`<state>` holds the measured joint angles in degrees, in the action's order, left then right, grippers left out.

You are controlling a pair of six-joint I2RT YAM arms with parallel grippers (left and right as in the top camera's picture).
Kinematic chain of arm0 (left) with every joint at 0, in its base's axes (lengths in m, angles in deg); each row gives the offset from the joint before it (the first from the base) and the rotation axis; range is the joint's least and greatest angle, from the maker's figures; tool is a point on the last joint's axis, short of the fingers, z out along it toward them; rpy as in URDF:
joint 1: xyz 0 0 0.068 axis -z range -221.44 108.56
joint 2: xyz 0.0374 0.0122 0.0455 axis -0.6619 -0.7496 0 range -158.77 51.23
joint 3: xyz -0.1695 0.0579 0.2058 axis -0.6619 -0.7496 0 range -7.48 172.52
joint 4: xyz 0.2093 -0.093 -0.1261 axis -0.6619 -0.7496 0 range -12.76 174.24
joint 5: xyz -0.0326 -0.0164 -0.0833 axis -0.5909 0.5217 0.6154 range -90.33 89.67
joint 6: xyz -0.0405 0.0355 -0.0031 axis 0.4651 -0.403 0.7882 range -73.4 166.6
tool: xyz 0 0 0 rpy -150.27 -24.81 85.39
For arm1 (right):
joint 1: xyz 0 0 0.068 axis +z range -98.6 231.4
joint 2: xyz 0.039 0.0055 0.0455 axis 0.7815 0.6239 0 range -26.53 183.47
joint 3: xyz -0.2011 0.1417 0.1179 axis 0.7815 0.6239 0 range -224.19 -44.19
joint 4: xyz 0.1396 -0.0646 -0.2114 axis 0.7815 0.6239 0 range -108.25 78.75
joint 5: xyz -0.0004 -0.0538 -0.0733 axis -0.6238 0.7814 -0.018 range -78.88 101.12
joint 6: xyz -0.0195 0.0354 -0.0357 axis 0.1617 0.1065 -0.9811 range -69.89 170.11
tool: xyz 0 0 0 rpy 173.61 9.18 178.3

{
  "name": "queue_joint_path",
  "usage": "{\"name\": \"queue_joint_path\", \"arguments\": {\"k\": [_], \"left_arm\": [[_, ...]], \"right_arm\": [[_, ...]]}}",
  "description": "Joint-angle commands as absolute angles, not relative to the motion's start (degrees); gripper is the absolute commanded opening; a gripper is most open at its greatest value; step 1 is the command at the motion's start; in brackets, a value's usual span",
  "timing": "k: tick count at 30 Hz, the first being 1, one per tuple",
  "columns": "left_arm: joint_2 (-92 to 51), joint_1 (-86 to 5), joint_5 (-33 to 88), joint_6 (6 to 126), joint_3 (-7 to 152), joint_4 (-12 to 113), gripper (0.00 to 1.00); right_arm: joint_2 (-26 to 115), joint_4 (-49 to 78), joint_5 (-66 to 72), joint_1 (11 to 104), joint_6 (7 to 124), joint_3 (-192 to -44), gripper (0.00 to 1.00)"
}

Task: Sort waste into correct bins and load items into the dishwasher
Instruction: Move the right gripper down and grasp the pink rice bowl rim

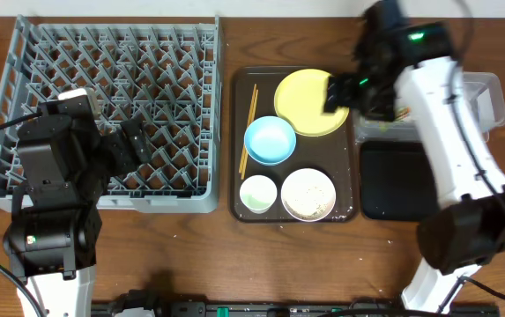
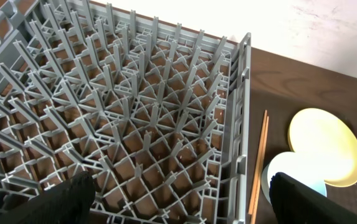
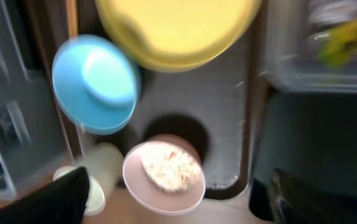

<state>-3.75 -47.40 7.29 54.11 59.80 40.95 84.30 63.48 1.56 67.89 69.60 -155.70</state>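
- At the bench's far-left corner: one dish rack (image 1: pixel 111 53), grey, square, its grid of upright pegs unloaded.
- Mid-bench: one brown serving tray (image 1: pixel 323 154), carrying:
  - one yellow plate (image 1: pixel 305 101), round, on the tray's far side;
  - one light blue bowl (image 1: pixel 270 139), empty;
  - one white bowl (image 1: pixel 308 194), holding whitish rice scraps (image 3: pixel 166 168);
  - one small white cup (image 1: pixel 258 193);
  - one pair of chopsticks (image 1: pixel 248 128), along the tray's left rim.
- Toward the right edge: one clear box (image 1: pixel 490 97), holding a blurred yellow-green item (image 3: pixel 343 34); one black tray (image 1: pixel 393 180), glossy, just nearer.
- Left gripper (image 1: pixel 133 145): above the rack, jaws wide, empty.
- Right gripper (image 1: pixel 338 91): above the plate's right rim, jaws wide, empty.
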Motion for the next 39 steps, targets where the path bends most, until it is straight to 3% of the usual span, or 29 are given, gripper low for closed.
{"name": "queue_joint_path", "arguments": {"k": [1, 10, 25, 39], "left_arm": [[-3.8, -47.5, 8.0, 54.4, 61.0, 40.9, 0.90], [-3.8, -47.5, 8.0, 54.4, 61.0, 40.9, 0.90], [-3.8, -47.5, 8.0, 54.4, 61.0, 40.8, 0.90], [-3.8, -47.5, 8.0, 54.4, 61.0, 40.7, 0.90]], "right_arm": [[84.5, 62.3, 4.9, 71.8, 68.4, -151.4, 0.83], [84.5, 57.3, 5.3, 77.4, 70.0, -137.2, 0.76], [84.5, 49.2, 8.2, 79.5, 70.3, -123.8, 0.54], [84.5, 48.8, 18.1, 79.4, 71.3, -123.0, 0.54]]}}
